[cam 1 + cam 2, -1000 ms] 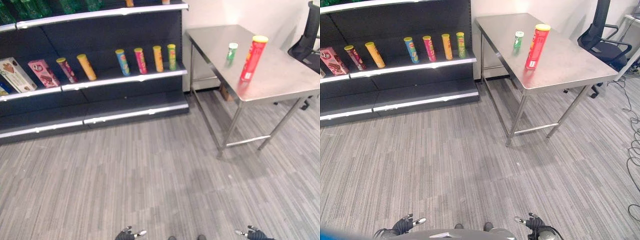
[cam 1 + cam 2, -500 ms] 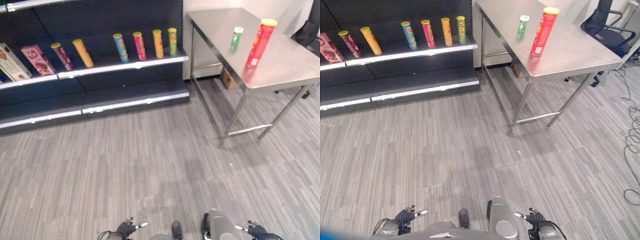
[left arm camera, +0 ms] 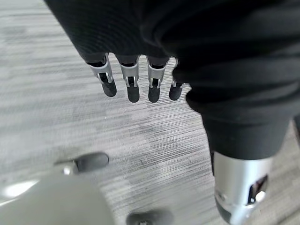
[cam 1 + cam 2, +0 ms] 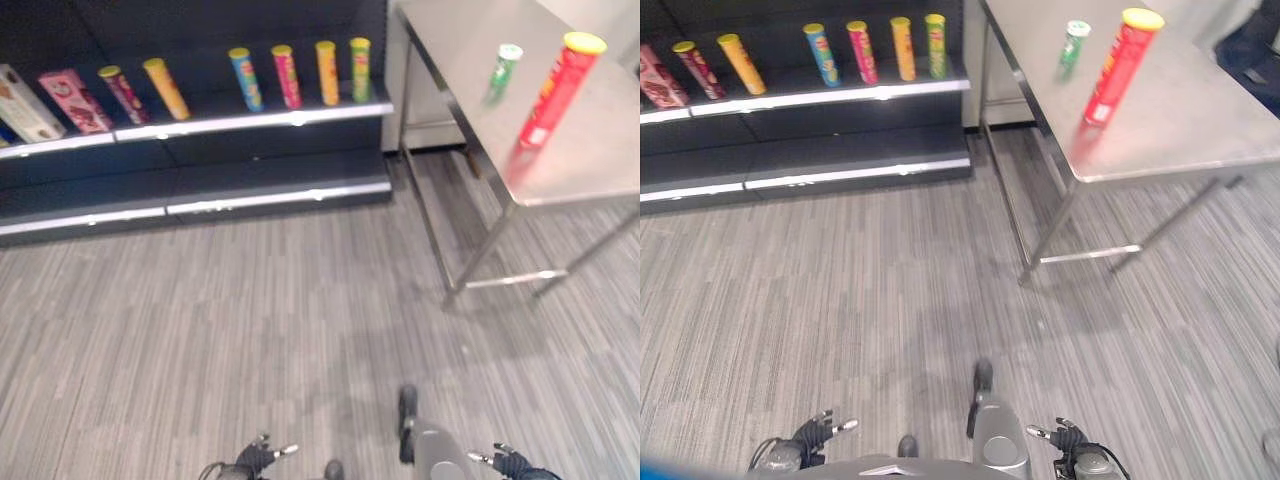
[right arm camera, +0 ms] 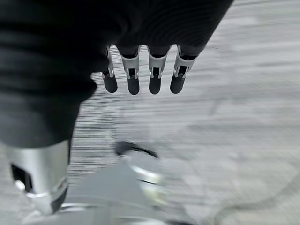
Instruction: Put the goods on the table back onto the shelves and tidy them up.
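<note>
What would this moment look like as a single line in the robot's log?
left hand: open, empty | right hand: open, empty | red can, green can: upright on table | shelf: cans standing

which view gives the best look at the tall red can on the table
The right eye view: the tall red can stands upright on the steel table, well inside the picture, with the small green can beside it. The left eye view shows the same can nearer its right edge. The wrist views face the floor.
</note>
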Available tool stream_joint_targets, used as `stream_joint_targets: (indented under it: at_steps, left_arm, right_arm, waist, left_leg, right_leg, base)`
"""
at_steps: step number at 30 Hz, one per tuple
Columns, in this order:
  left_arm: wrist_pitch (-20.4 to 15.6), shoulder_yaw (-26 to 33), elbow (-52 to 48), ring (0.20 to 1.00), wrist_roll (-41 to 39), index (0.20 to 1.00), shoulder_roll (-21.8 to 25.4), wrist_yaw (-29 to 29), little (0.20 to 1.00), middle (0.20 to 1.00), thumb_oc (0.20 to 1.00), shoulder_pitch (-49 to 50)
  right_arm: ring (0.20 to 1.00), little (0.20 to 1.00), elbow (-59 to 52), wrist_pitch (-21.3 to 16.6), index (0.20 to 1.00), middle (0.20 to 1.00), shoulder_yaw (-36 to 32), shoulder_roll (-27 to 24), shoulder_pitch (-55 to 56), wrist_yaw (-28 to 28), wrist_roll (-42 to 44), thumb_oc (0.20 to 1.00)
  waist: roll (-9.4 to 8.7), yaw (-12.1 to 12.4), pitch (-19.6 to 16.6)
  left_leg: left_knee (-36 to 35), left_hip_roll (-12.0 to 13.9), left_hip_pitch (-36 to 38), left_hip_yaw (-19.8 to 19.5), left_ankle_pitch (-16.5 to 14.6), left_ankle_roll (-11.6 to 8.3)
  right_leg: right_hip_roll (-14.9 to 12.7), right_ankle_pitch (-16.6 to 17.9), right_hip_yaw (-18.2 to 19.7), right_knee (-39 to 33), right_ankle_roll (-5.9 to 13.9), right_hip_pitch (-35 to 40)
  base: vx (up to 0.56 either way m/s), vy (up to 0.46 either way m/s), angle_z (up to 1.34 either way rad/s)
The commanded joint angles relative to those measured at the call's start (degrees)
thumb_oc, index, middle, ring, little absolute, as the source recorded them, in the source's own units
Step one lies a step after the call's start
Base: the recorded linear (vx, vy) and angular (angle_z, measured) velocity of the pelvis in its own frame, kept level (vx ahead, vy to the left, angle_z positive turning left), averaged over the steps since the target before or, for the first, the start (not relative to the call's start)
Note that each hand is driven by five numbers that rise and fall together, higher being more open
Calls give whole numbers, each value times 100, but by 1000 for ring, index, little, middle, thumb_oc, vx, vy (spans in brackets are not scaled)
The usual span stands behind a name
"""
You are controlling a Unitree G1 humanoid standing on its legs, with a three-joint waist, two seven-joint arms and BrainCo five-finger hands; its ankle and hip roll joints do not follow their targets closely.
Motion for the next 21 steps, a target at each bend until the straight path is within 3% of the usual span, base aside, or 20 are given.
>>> stream_joint_targets:
  at_steps: [1,4,6,7,8,9,10,13,15,18,19,20,21]
  left_arm:
    - [-125,-63,-134,1000,192,1000,108,32,1000,1000,1000,-333]
    - [-94,-97,-245,1000,55,1000,89,17,1000,1000,1000,-356]
    - [-62,-91,-263,1000,-41,1000,100,32,1000,1000,1000,-402]
    - [-27,-78,-313,1000,-89,1000,113,32,1000,1000,1000,-419]
    - [-3,-89,-335,1000,-80,1000,135,30,1000,1000,1000,-426]
    - [8,-114,-277,1000,-103,1000,149,71,1000,1000,1000,-478]
    - [8,-114,-277,1000,-103,1000,149,71,1000,1000,1000,-478]
    - [-7,-64,-256,1000,-160,1000,147,90,1000,1000,1000,-450]
    - [-15,-48,-205,1000,-152,1000,156,115,1000,1000,1000,-408]
    - [-63,33,-155,1000,-257,1000,167,174,1000,1000,1000,-350]
    - [-94,122,-115,1000,-401,1000,176,197,1000,1000,1000,-326]
    - [-95,122,-115,1000,-401,1000,177,197,1000,1000,1000,-325]
    - [-111,190,-34,1000,-480,1000,186,249,1000,1000,1000,-332]
  right_arm:
    - [1000,1000,-429,-194,1000,1000,116,-410,11,-12,-81,1000]
    - [1000,1000,-455,-232,1000,1000,78,-481,-58,-58,76,1000]
    - [1000,1000,-417,-259,1000,1000,70,-520,-108,-120,190,1000]
    - [1000,1000,-426,-250,1000,1000,32,-539,-97,-141,248,1000]
    - [1000,1000,-408,-221,1000,1000,5,-553,-100,-183,296,1000]
    - [1000,1000,-268,-196,1000,1000,-21,-563,-126,-231,370,1000]
    - [1000,1000,-268,-197,1000,1000,-21,-564,-126,-231,370,1000]
    - [1000,1000,-83,-180,1000,1000,54,-530,-128,-214,296,1000]
    - [1000,1000,9,-165,1000,1000,62,-503,-117,-230,266,1000]
    - [1000,1000,84,-192,1000,1000,69,-469,-51,-265,194,1000]
    - [1000,1000,228,-206,1000,1000,73,-427,-20,-287,141,1000]
    - [1000,1000,229,-206,1000,1000,74,-426,-20,-288,141,1000]
    - [1000,1000,365,-197,1000,1000,3,-389,13,-297,161,1000]
  waist:
    - [46,-157,-67]
    - [85,-177,-132]
    - [-27,-185,-69]
    - [-82,-185,-10]
    - [-142,-157,49]
    - [-245,-32,196]
    - [-240,-31,198]
    - [-346,158,252]
    - [-381,243,241]
    - [-266,438,258]
    - [-238,549,256]
    - [-243,549,267]
    - [-244,529,265]
  left_leg:
    - [342,-242,639,58,-1,-336]
    - [1646,-82,180,232,729,-802]
    - [2888,69,-404,586,1182,-948]
    - [3436,282,-611,872,1412,-902]
    - [3836,420,-778,1093,1444,-792]
    - [4240,540,-1373,1351,1142,-584]
    - [4251,547,-1376,1349,1134,-584]
    - [3270,516,-1923,1360,767,-457]
    - [2269,479,-2081,1214,785,-463]
    - [770,447,-2180,443,1439,-621]
    - [199,468,-2367,-176,1653,-771]
    - [180,467,-2342,-172,1661,-772]
    - [24,572,-2552,-417,1749,-889]
  right_leg:
    - [23,624,20,-672,289,-273]
    - [170,304,-126,-836,62,167]
    - [220,-26,-136,-867,-143,524]
    - [270,-173,-89,-867,-277,737]
    - [304,-278,-27,-867,-356,897]
    - [319,-457,114,-867,-409,1248]
    - [325,-457,113,-867,-410,1249]
    - [243,-601,233,-867,-290,1471]
    - [226,-706,341,-867,-223,1580]
    - [369,-889,588,-867,-183,1847]
    - [434,-1033,885,-867,-196,2019]
    - [430,-1038,886,-867,-197,2034]
    - [430,-1104,1143,-867,-183,2116]
  base:
    - [335,-175,35]
    - [309,-207,23]
    - [253,-253,15]
    - [308,-288,1]
    - [435,-313,-16]
    - [318,-212,-14]
    - [321,-147,-9]
    - [214,6,-30]
    - [239,86,-46]
    - [335,133,-23]
    - [327,123,-30]
    - [411,194,-48]
    - [191,110,-73]
